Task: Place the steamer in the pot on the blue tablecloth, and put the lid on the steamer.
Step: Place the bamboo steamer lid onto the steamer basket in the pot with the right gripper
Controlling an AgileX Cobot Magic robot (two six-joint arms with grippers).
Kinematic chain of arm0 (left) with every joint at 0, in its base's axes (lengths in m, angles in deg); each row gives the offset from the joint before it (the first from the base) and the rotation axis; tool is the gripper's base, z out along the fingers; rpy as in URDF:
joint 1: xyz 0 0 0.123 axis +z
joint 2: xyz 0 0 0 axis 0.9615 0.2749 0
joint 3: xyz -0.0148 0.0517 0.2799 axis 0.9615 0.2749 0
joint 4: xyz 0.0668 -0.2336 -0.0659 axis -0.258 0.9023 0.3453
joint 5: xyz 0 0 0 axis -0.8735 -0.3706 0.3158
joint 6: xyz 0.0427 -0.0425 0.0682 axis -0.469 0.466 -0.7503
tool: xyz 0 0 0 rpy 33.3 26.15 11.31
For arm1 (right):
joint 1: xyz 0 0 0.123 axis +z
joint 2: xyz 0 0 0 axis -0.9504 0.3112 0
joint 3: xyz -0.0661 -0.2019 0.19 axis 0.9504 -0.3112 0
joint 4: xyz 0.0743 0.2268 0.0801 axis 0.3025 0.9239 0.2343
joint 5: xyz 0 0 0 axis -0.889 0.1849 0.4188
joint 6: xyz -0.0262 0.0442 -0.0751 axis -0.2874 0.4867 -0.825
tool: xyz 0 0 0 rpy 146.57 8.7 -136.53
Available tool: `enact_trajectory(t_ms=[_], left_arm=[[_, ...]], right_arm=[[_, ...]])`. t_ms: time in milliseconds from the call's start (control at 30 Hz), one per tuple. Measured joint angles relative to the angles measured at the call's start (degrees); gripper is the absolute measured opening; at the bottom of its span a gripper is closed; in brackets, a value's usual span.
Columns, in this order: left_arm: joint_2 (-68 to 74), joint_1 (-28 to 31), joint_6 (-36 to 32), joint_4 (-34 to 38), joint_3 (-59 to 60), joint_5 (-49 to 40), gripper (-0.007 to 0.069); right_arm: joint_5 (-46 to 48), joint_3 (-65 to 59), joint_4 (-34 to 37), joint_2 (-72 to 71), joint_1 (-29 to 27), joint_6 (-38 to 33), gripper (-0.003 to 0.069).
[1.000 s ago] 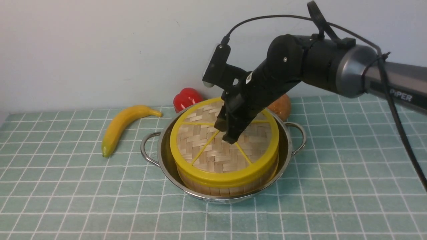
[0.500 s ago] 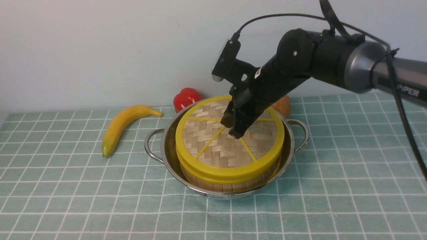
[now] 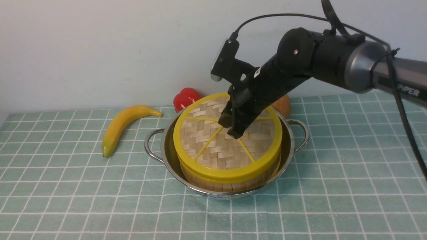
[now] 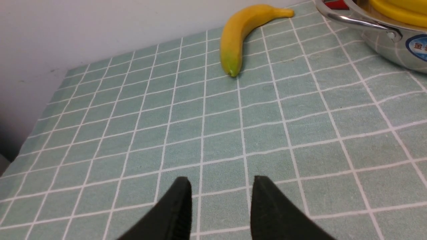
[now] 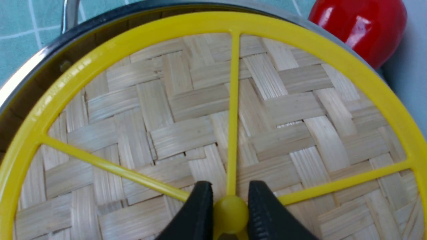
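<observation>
The steel pot stands on the blue tablecloth with the steamer inside it. The woven lid lies on top of the steamer, its far edge a little raised. My right gripper is shut on the lid's yellow centre knob, with the fingers on either side of it. The dumplings are hidden under the lid. My left gripper is open and empty, low over bare cloth, apart from the pot; it does not show in the front view.
A banana lies on the cloth left of the pot. A red pepper and a brown bun sit behind the pot by the wall. The cloth's left edge is near my left gripper.
The pot, steamer and lid shifted a little to the right with my right gripper on the knob. The lid has since risen slightly. The banana has not moved.
</observation>
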State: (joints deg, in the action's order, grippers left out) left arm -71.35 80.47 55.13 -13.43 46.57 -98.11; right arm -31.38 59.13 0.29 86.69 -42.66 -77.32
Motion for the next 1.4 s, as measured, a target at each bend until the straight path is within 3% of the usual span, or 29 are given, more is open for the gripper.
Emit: enact_trajectory(t_ms=[933,1100,1133,1233,1400], left_arm=[[0.0,0.0,0.0,0.0,0.0,0.0,0.0243],[0.0,0.0,0.0,0.0,0.0,0.0,0.0243],[0.0,0.0,0.0,0.0,0.0,0.0,0.0243],[0.0,0.0,0.0,0.0,0.0,0.0,0.0243],[0.0,0.0,0.0,0.0,0.0,0.0,0.0243]], right_arm=[[0.8,0.1,2.1,1.1,-0.7,-1.9,0.0152],[0.6,0.1,2.1,1.1,-0.7,-2.1,0.0245],[0.2,0.1,2.1,1.3,-0.7,-2.1,0.0321],[-0.6,0.1,2.1,1.3,-0.7,-2.2,0.0415],[-1.2,0.1,2.4,1.1,-0.7,-2.2,0.0477]])
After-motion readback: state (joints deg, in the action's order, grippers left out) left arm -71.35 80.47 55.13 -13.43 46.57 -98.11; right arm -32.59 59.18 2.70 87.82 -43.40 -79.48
